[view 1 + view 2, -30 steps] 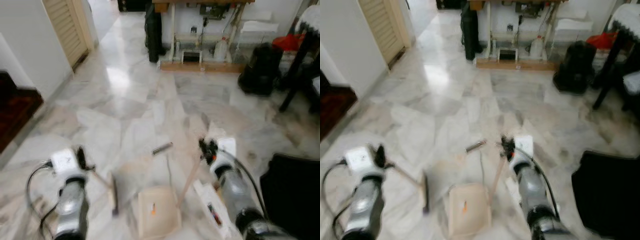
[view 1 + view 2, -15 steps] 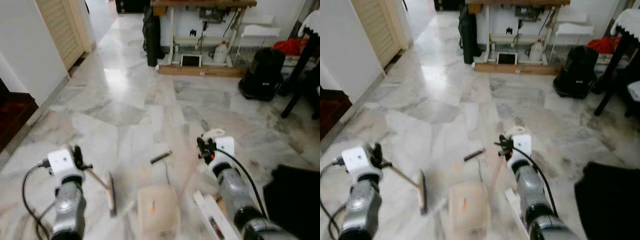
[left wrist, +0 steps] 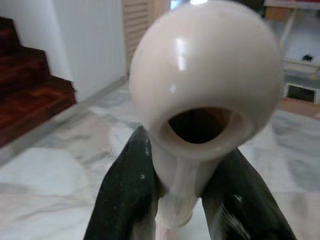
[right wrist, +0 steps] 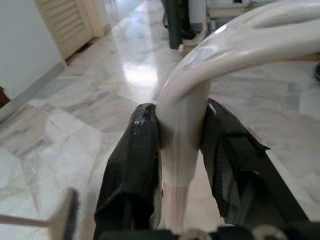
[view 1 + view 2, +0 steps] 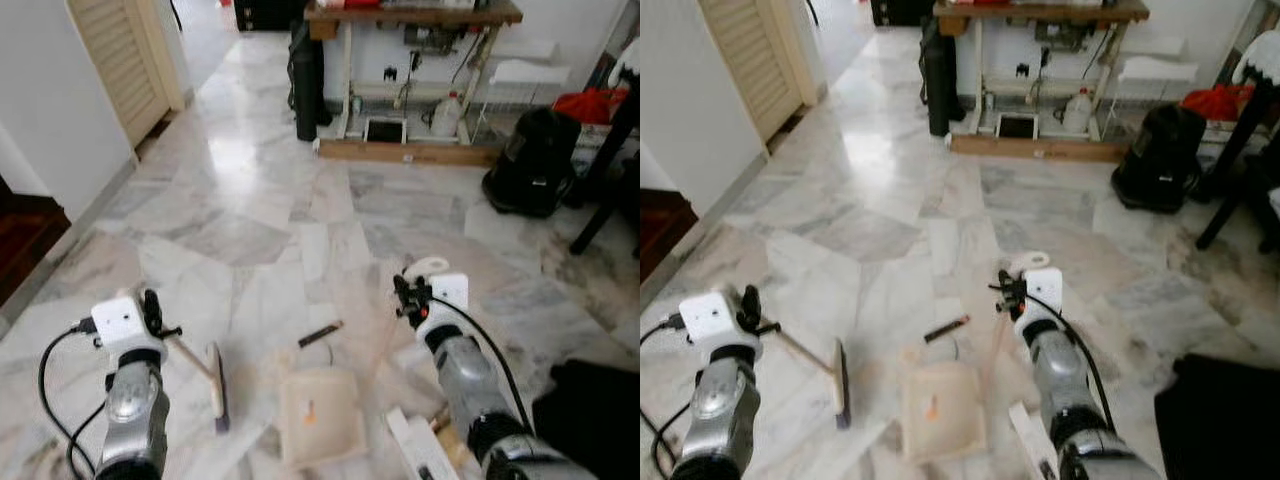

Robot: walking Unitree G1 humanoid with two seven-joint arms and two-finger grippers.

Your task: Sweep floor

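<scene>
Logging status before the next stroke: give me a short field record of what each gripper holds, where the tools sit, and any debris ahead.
left gripper: fingers shut on the cream handle of the small broom
right gripper: fingers shut on the cream handle of the beige plastic dustpan
broom head: on the marble floor, left of the dustpan
debris: dark stick-like piece just beyond the dustpan; small orange bit in the pan
ahead: wooden table, black bag

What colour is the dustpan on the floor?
The dustpan is cream, with a small orange mark; the left eye view shows it best.
</scene>
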